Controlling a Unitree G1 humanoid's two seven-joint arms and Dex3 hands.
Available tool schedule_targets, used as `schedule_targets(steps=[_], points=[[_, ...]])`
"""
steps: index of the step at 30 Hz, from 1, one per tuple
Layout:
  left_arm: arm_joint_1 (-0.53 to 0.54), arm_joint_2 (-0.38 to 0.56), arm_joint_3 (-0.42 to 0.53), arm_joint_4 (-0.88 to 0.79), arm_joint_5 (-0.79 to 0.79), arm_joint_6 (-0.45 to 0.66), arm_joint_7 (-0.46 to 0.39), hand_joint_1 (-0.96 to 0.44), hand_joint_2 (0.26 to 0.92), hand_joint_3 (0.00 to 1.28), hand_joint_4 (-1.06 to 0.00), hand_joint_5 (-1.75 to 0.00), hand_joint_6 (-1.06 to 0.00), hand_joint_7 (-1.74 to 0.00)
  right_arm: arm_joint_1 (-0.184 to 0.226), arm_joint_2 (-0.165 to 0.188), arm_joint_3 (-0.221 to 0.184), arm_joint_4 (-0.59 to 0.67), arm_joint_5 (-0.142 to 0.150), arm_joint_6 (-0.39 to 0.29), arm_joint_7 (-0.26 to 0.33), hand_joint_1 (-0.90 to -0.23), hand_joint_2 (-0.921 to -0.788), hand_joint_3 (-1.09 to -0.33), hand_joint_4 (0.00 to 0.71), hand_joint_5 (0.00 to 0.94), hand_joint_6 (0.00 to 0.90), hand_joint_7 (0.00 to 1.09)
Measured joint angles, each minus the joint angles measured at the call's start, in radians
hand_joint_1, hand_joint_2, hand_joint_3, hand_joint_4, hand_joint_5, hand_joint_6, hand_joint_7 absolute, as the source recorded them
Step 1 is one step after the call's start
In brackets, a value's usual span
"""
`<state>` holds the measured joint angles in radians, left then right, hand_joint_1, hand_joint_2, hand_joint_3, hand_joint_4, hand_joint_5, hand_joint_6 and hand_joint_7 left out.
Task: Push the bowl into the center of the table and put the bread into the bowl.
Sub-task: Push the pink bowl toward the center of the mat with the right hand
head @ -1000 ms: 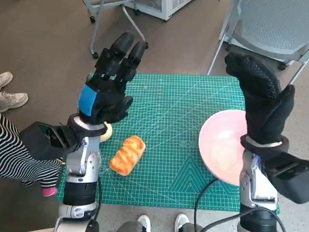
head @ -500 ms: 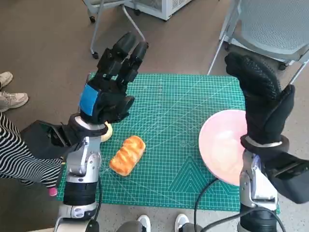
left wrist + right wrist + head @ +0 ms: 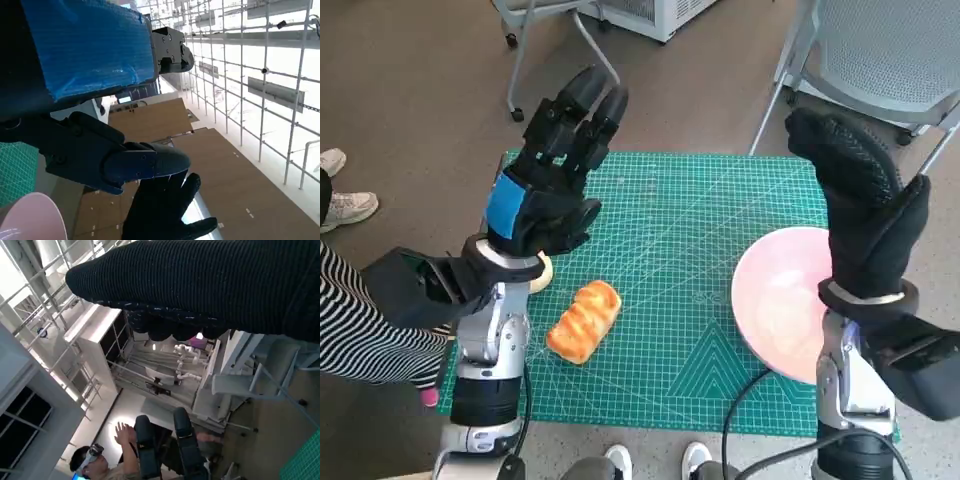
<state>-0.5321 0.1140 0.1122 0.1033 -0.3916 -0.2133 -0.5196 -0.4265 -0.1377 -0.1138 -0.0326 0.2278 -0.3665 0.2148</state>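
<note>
Pink bowl (image 3: pixel 782 300): glossy, smooth, judged rigid plastic or ceramic, light and slippery on the mat; lies at the right edge of the table, partly hidden behind the right forearm; also seen as a pale pink rim in the left wrist view (image 3: pixel 35 220)
Bowl contact: best pushed at the outer right rim, low on the wall, so it slides toward the centre without tipping; a grasp is judged unnecessary
Bread (image 3: pixel 584 319): golden-brown ridged loaf, judged soft, light, easily squashed; lies on the mat left of centre, well apart from the bowl, below the left hand
Bread hold: to be taken across its short width with light pressure, or the crust is dented
Left hand (image 3: pixel 552 172): raised above the mat's left part, fingers extended and close together, nothing held; not touching the bread
Right hand (image 3: pixel 858 203): gloved, raised above the bowl, fingers straight and pressed together, nothing held; contact with the bowl cannot be told
Green cutting mat (image 3: pixel 670 250): gridded, covers the table top, judged mildly grippy
Round tan object (image 3: pixel 541 272): half hidden under the left wrist, identity cannot be told
Surroundings: chair (image 3: pixel 890 50) behind the table; striped sleeve (image 3: pixel 360 330) of a person at the left
</note>
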Motion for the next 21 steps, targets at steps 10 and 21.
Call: schedule_targets(steps=[10,21], points=[[0.0,0.003,-0.004,-0.007,0.001,0.008,0.004,-0.67,0.921,0.38,-0.08,0.0,0.0,-0.35,0.0,0.0,0.0,0.0,-0.001,0.0,0.0,-0.652,-0.921,-0.695,0.188,0.0,0.021,0.56],[0.001,0.004,-0.005,-0.007,0.001,0.004,0.0,-0.67,0.921,0.38,-0.08,0.0,0.0,-0.34,0.02,-0.043,-0.055,0.002,0.041,-0.002,0.03,-0.658,-0.921,-0.709,0.17,0.0,0.007,0.58]])
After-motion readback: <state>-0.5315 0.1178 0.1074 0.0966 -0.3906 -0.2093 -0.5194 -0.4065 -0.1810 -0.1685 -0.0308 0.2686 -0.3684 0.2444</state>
